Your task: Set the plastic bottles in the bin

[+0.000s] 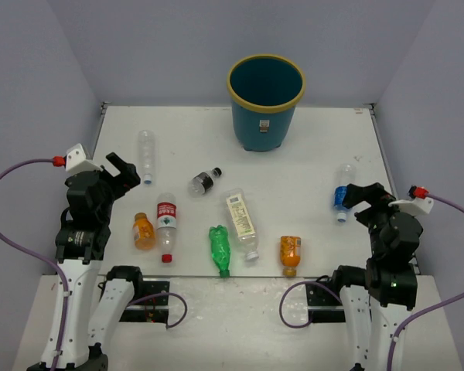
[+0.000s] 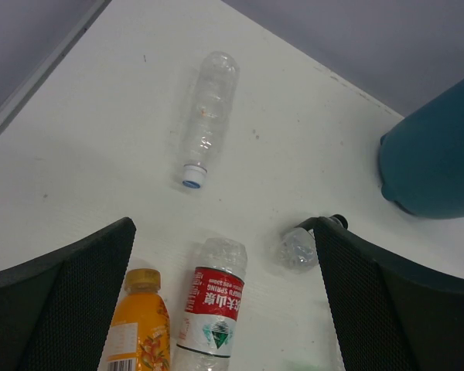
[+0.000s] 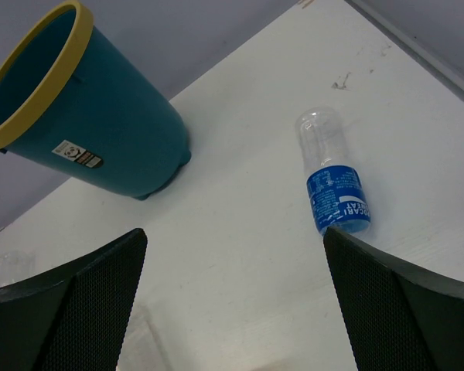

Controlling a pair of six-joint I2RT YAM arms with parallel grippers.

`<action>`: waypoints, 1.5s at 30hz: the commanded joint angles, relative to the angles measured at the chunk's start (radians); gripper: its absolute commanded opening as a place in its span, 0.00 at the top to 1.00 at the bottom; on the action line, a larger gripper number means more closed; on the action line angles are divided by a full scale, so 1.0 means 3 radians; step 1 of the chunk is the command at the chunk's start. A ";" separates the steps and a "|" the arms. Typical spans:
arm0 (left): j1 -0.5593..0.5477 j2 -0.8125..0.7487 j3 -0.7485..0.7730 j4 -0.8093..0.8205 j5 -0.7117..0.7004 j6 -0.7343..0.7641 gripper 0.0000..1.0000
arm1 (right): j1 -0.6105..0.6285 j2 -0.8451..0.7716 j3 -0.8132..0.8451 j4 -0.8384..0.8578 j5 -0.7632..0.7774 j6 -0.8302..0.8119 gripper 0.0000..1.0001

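Note:
Several plastic bottles lie on the white table (image 1: 317,147): a clear one (image 1: 146,154), a black-labelled one (image 1: 205,181), a red-labelled one (image 1: 166,226), an orange one (image 1: 143,230), a green one (image 1: 220,249), a pale-labelled one (image 1: 241,222), a second orange one (image 1: 290,253) and a blue-labelled one (image 1: 342,193). The teal bin (image 1: 265,100) with a yellow rim stands upright at the back and looks empty. My left gripper (image 1: 116,174) is open and empty above the left bottles (image 2: 214,305). My right gripper (image 1: 363,197) is open and empty beside the blue-labelled bottle (image 3: 334,185).
Grey walls close the table at the back and both sides. In the left wrist view the clear bottle (image 2: 209,116) lies ahead and the bin (image 2: 437,151) stands at the right. In the right wrist view the bin (image 3: 85,131) stands ahead to the left.

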 commanded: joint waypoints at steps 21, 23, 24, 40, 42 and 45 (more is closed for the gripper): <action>0.0007 0.0234 -0.0316 0.0792 0.0590 -0.0029 0.00 | -0.0026 0.1649 0.0235 -0.0524 0.0182 0.0034 0.01; 0.0007 0.0349 -0.0298 0.0827 0.0560 -0.0032 0.00 | -0.0027 0.1739 0.0175 -0.0359 0.0331 0.0078 0.01; 0.0007 0.0394 -0.0276 0.0839 0.0544 -0.0027 0.00 | -0.0032 0.1835 0.0147 -0.0271 0.0407 0.0097 0.01; 0.0007 0.0581 -0.0061 0.0682 0.0144 0.0036 0.00 | -0.0071 0.3888 0.0909 0.0121 0.0375 -0.0146 0.01; 0.0007 0.0569 -0.0034 0.0640 0.0045 0.0006 0.00 | -0.0081 0.4134 0.0965 0.0169 0.0423 -0.0170 0.01; 0.0007 0.0564 -0.0007 0.0639 0.0063 -0.0007 0.00 | -0.0083 0.4495 0.1070 0.0228 0.0408 -0.0238 0.01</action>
